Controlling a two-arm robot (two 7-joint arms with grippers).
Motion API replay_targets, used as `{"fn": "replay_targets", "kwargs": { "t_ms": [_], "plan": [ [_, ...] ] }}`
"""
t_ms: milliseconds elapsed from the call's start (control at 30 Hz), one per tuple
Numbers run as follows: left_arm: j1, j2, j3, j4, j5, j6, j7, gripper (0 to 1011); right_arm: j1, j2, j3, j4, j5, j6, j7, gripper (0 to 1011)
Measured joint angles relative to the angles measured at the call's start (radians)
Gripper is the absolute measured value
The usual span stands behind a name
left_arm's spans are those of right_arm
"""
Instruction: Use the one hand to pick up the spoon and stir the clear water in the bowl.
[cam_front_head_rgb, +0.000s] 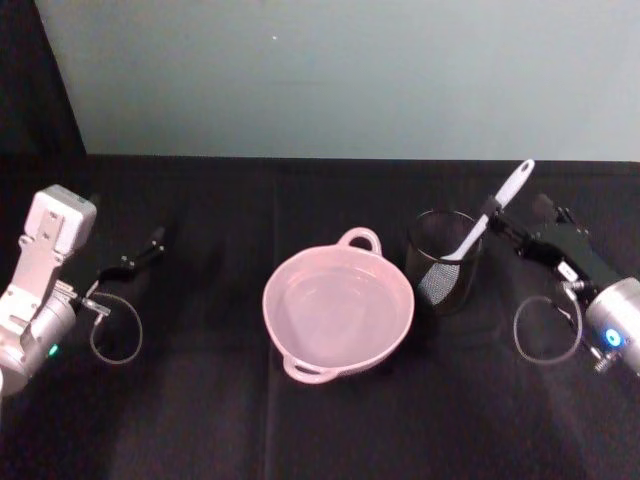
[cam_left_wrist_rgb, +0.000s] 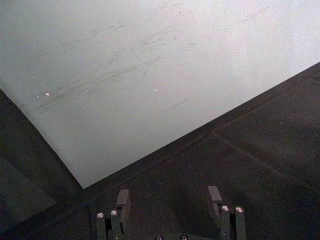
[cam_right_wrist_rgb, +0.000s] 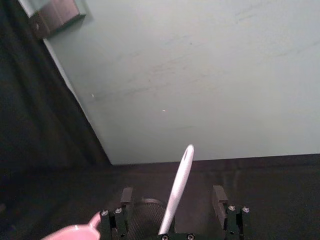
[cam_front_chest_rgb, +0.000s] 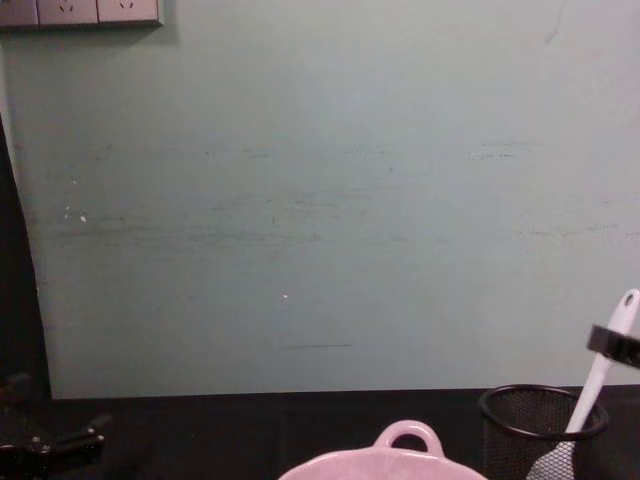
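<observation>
Right gripper (cam_front_head_rgb: 500, 222) sits at the upper part of the spoon (cam_front_head_rgb: 507, 192) handle, its jaws spread wide with the handle rising between them; in the right wrist view the handle (cam_right_wrist_rgb: 179, 182) stands about midway between the two fingers (cam_right_wrist_rgb: 126, 196), clear of both. From the chest view one black finger (cam_front_chest_rgb: 612, 342) crosses in front of the handle just below its tip.

The spoon stands in the cup (cam_front_head_rgb: 447, 262), scoop down inside the mesh, handle leaning up and out over the rim toward the robot's right and the wall. Its holed end pokes well above the cup.

The cup is just to the right of the bowl (cam_front_head_rgb: 272, 285), close beside it but apart. The bowl sits at the middle of the table, holding clear water (cam_front_head_rgb: 338, 312), one loop handle toward the wall and one toward the robot.

Left gripper (cam_front_head_rgb: 138, 255) rests well apart on the left, low over the table (cam_front_head_rgb: 200, 400), with its fingers (cam_left_wrist_rgb: 123, 199) parted and nothing between them, a cable looped beside it.

Behind the table stands the pale green wall (cam_front_head_rgb: 350, 80)
</observation>
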Motion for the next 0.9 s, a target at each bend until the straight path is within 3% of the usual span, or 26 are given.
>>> {"fn": "replay_targets", "kwargs": {
  "t_ms": [233,500,700,900],
  "plan": [
    [0.000,0.000,0.000,0.000,0.000,0.000,0.000,1011,0.115,-0.067,0.029,0.110,0.132,0.112,0.077,1003],
    [0.000,0.000,0.000,0.000,0.000,0.000,0.000,1011,0.165,-0.073,0.038,0.149,0.221,0.193,0.080,1003],
    [0.000,0.000,0.000,0.000,0.000,0.000,0.000,1011,0.166,-0.062,0.050,0.143,0.278,0.236,0.064,873],
    [0.000,0.000,0.000,0.000,0.000,0.000,0.000,1011,0.163,-0.052,0.047,0.138,0.299,0.245,0.054,695]
  ]
}}
